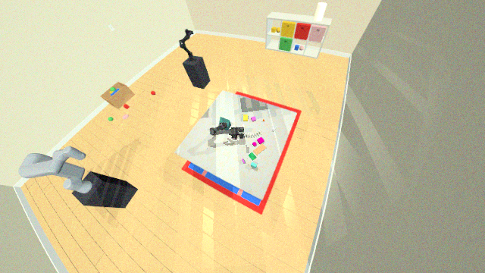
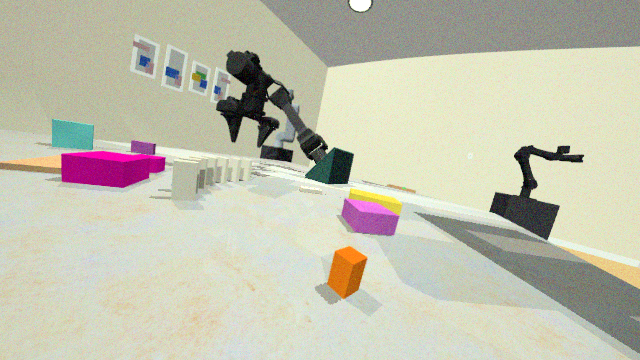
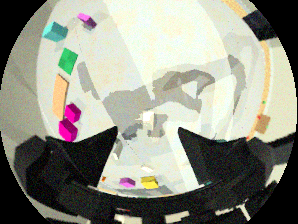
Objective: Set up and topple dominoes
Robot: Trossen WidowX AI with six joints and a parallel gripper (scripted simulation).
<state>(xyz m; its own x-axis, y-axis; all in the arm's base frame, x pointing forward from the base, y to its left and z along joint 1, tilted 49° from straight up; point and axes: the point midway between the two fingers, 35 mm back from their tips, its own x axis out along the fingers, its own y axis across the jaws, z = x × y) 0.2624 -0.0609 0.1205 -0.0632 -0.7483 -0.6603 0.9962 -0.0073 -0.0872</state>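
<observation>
Presently, pincer (image 1: 242, 133) (image 2: 247, 142) (image 3: 148, 129): released, fingers well apart with nothing between them, above the counter (image 1: 227, 167) (image 2: 150, 275) (image 3: 140, 55), upper centre-left of the exterior frame.
Domino row (image 1: 253, 135) (image 2: 185, 180): cream pieces standing one behind another, left of centre in the exterior frame; near the middle in the top one.
Flat cream piece (image 2: 311, 190) (image 3: 147, 168): lying apart from the row, centre of the exterior frame, lower middle of the wrist one.
Pale piece (image 3: 148, 118): centre of the wrist frame, seen between the fingertips.
Large magenta block (image 1: 261, 140) (image 2: 102, 169) (image 3: 68, 130): left of the row in the exterior frame.
Yellow block (image 1: 245, 117) (image 2: 380, 201) (image 3: 149, 182): right of centre in the exterior frame, just behind the violet block (image 1: 253, 118) (image 2: 370, 217) (image 3: 127, 182).
Orange block (image 1: 264, 120) (image 2: 346, 272): upright, lower centre of the exterior frame.
Dark green wedge (image 1: 224, 122) (image 2: 340, 167): centre-right of the exterior frame, beside the arm's lower part.
</observation>
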